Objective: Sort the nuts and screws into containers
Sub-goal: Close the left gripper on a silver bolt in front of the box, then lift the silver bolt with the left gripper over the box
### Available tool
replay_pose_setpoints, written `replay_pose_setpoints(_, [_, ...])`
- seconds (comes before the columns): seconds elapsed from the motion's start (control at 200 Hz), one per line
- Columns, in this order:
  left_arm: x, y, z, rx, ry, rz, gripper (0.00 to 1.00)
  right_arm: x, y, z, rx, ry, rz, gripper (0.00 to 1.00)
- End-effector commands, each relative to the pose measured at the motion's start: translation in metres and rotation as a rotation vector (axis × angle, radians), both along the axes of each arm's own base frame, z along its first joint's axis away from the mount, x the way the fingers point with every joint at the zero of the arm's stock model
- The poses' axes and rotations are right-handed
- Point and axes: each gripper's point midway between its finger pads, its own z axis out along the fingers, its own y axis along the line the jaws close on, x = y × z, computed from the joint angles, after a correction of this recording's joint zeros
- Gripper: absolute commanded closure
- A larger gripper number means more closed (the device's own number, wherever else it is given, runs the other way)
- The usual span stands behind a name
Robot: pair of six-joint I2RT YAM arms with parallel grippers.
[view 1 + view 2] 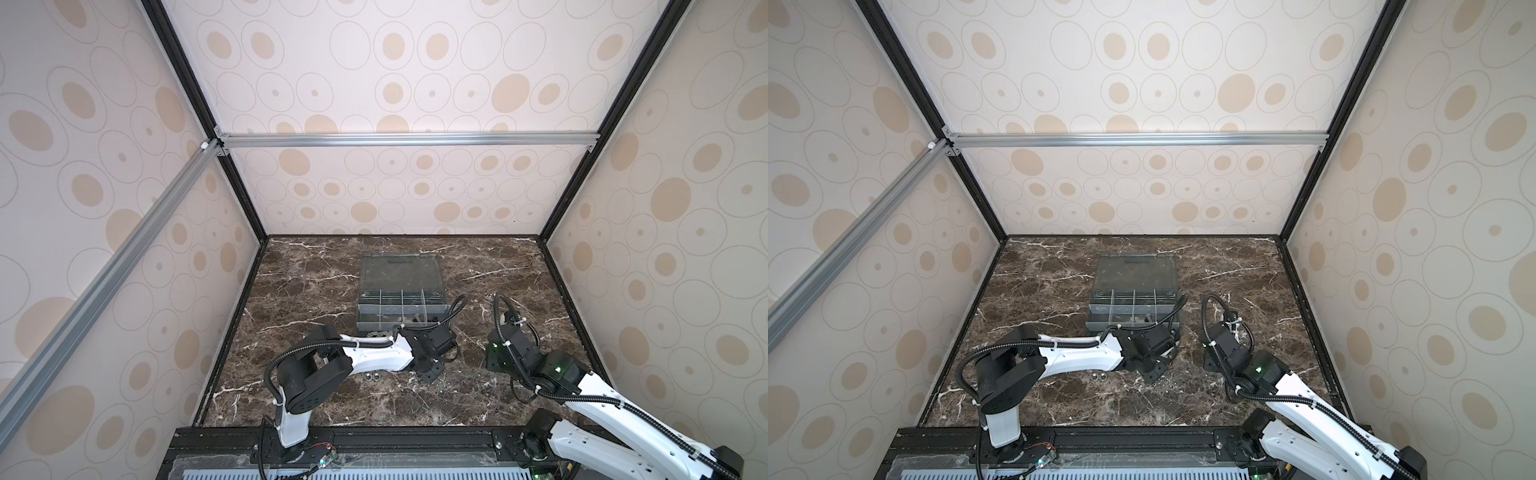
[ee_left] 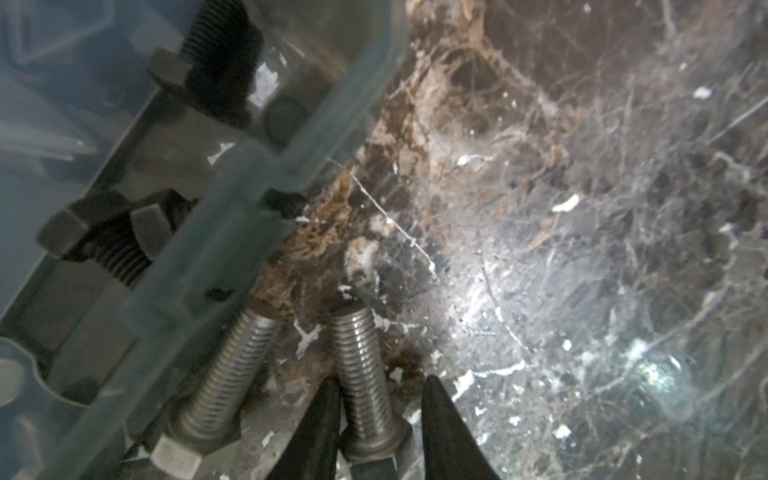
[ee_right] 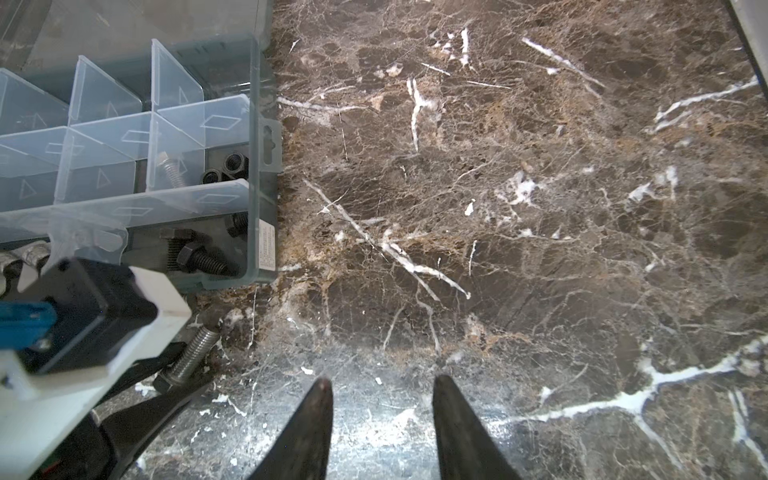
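The organizer box (image 1: 401, 309) lies open at mid-table, its compartments the containers. In the left wrist view two silver screws lie on the marble beside the box wall (image 2: 232, 232). My left gripper (image 2: 381, 377) straddles one screw (image 2: 365, 357): one finger touches its shaft, the other stands a little off. The second screw (image 2: 232, 374) lies next to it. Black screws (image 2: 104, 237) sit in the corner compartment. Black nuts (image 3: 232, 164) and a silver screw (image 3: 172, 168) fill the compartment beside it. My right gripper (image 3: 382, 379) hangs open over bare marble, right of the box.
Two silver nuts (image 1: 372, 377) lie on the table just in front of the left forearm. The clear lid (image 1: 399, 270) lies folded back behind the box. The left arm's wrist (image 3: 83, 324) shows in the right wrist view. Patterned walls enclose the marble table (image 1: 519, 270).
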Motion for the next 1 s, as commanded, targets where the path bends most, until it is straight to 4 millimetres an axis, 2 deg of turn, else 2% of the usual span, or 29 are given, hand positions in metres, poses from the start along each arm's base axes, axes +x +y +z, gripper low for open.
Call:
replay_pose_setpoints(0.0, [-0.002,-0.002,0.004,0.031,-0.008,-0.031,0.67,-0.007,-0.008,-0.005,-0.014,0.022,-0.022,0.57])
replay_pose_setpoints(0.345, [0.01,-0.014,0.006,0.075,-0.038,-0.058,0.67,-0.007,-0.008,-0.006,-0.028,0.032,-0.01,0.57])
replay_pose_setpoints(0.48, [0.009,-0.019,0.0,0.071,-0.019,-0.062,0.68,-0.009,-0.008,-0.011,-0.022,0.042,-0.012,0.57])
replay_pose_setpoints(0.825, [0.004,-0.015,-0.008,0.055,-0.025,-0.073,0.86,-0.016,-0.018,-0.018,-0.02,0.034,-0.039,0.57])
replay_pose_setpoints(0.995, [0.0,-0.019,0.004,-0.017,-0.021,-0.058,0.93,-0.022,-0.023,-0.018,0.02,0.014,-0.068,0.57])
